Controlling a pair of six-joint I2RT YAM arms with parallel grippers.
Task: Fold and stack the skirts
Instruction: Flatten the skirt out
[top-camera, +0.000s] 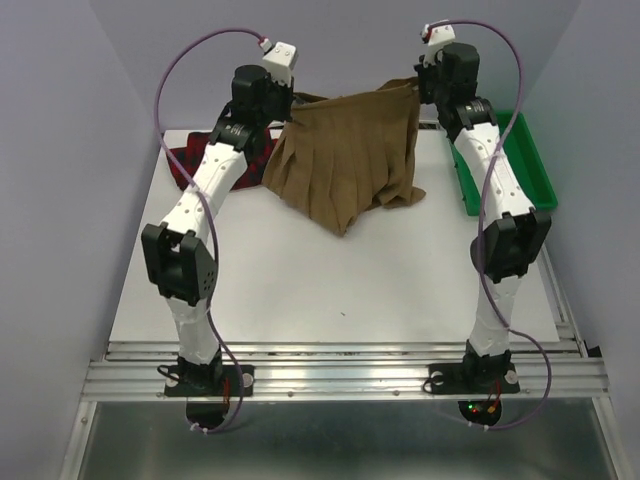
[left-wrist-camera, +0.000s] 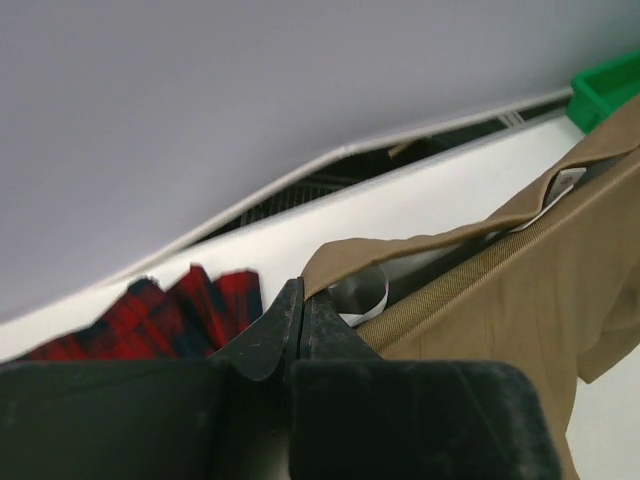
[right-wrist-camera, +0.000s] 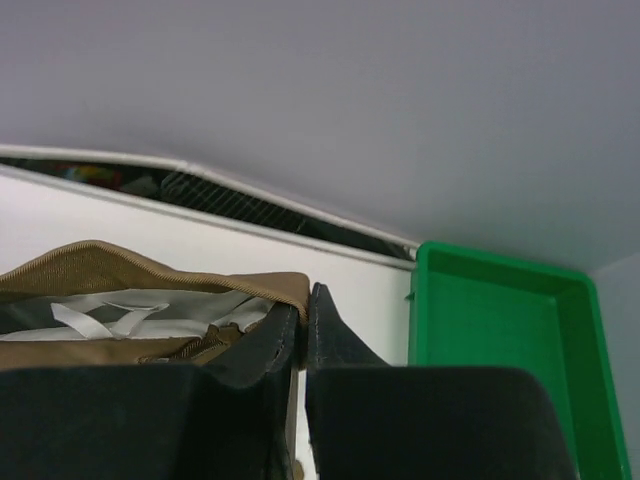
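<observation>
Holding the tan skirt (top-camera: 350, 165) up by its waistband over the far worktop (top-camera: 350, 290), beside the red skirt (top-camera: 183, 158), with left fingers (left-wrist-camera: 288, 330) and right fingers (right-wrist-camera: 283, 340) clenched on its corners, likely needing spreading flat next before folding.

Soft, even light, no glare; the close left end effector (left-wrist-camera: 303, 296) looks blurred.

The tan skirt (top-camera: 345, 165) is matt woven cloth; tray (top-camera: 532, 165) glossy plastic.
</observation>
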